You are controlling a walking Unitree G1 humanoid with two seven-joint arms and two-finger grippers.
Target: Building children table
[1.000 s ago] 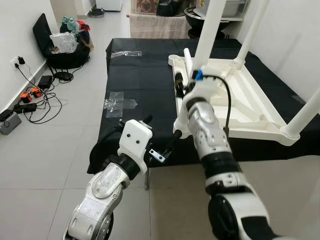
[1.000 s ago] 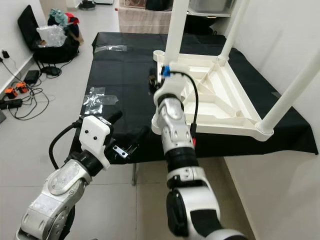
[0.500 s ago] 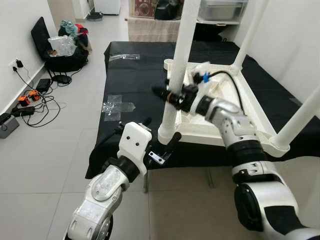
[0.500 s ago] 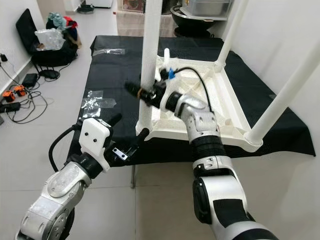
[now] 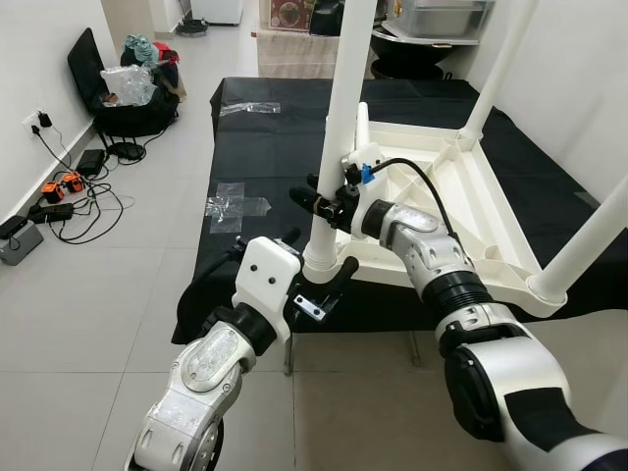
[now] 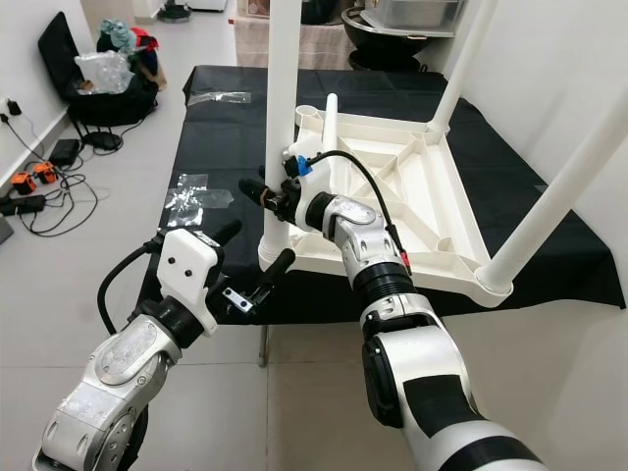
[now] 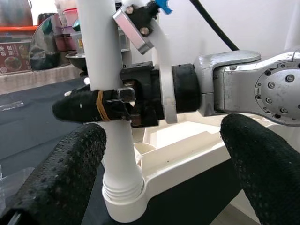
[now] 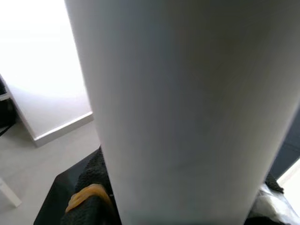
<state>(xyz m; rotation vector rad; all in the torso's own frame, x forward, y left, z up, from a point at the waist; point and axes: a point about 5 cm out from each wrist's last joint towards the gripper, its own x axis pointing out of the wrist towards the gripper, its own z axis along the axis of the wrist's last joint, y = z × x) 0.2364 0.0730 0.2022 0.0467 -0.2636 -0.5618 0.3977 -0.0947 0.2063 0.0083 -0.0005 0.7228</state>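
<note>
In the lower left of the head view, the left hand (image 5: 314, 280) hovers with its black fingers (image 7: 61, 183) spread apart, holding nothing, just in front of the near edge of the table (image 5: 265, 167), which is covered in a black cloth. Just beyond it, at the middle of the frame, the right hand (image 5: 316, 201) is clamped on the nearest white leg (image 5: 339, 128), which stands upright in the corner socket of the overturned white children's table (image 5: 461, 196); one finger with a yellow band (image 7: 100, 105) lies across the front of the leg. The upturned tabletop lies on the black cloth at centre right, two more legs rising at the right edge and the upper right. Strips of clear tape (image 5: 234, 204) lie on the cloth to the left. Farther off, at the upper left, cables (image 5: 74, 196) and a dark bag (image 5: 118, 93) rest on the tiled floor (image 5: 128, 285).
</note>
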